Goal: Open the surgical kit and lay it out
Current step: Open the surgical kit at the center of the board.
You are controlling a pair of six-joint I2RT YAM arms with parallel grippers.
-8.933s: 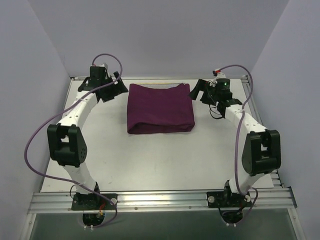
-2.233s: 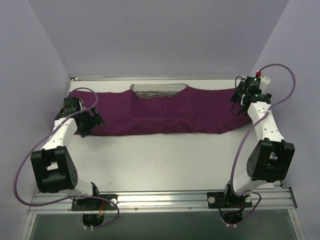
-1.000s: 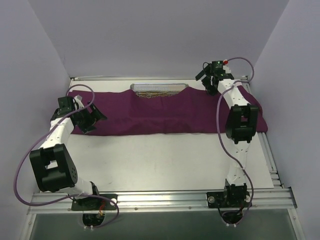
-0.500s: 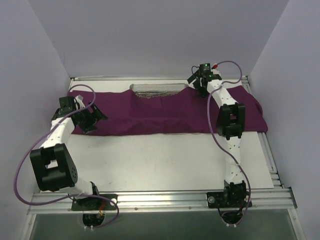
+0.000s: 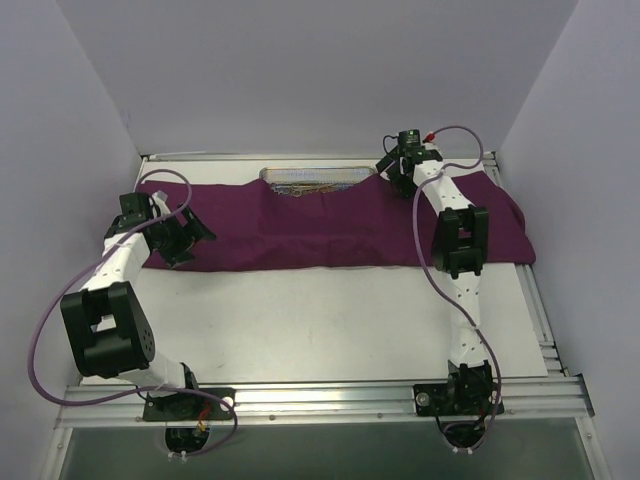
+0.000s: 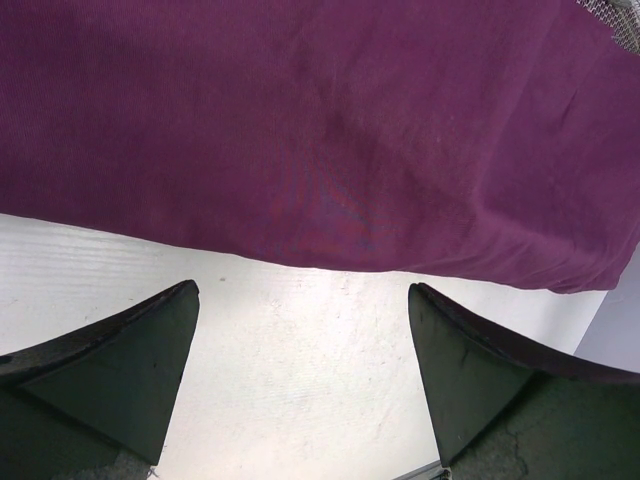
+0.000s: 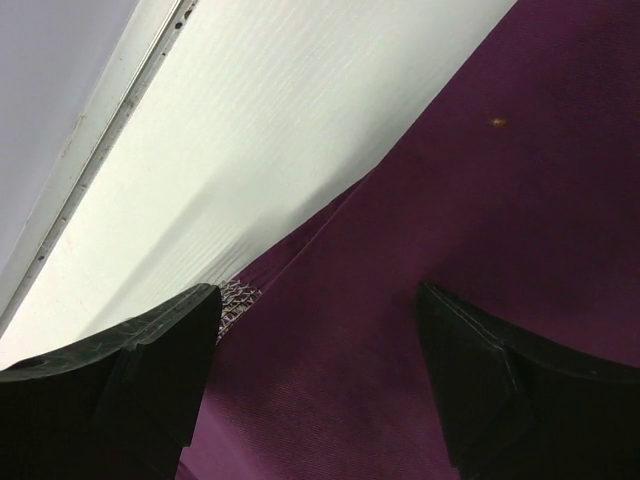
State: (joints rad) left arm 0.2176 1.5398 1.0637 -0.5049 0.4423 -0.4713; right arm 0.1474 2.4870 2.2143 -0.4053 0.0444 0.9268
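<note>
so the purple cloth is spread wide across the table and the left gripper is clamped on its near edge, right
No, the left gripper is open and grips nothing, as the left wrist view shows. The purple cloth is spread wide across the table.

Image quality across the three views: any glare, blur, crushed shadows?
Top external: even soft light, sharp, but the mesh tray is too small to resolve its contents. Left wrist: table washes out white below the purple cloth, whose weave is sharp; left gripper fingers near-black, little detail. Right wrist: table likewise bright, right gripper fingers dark, little detail.
</note>
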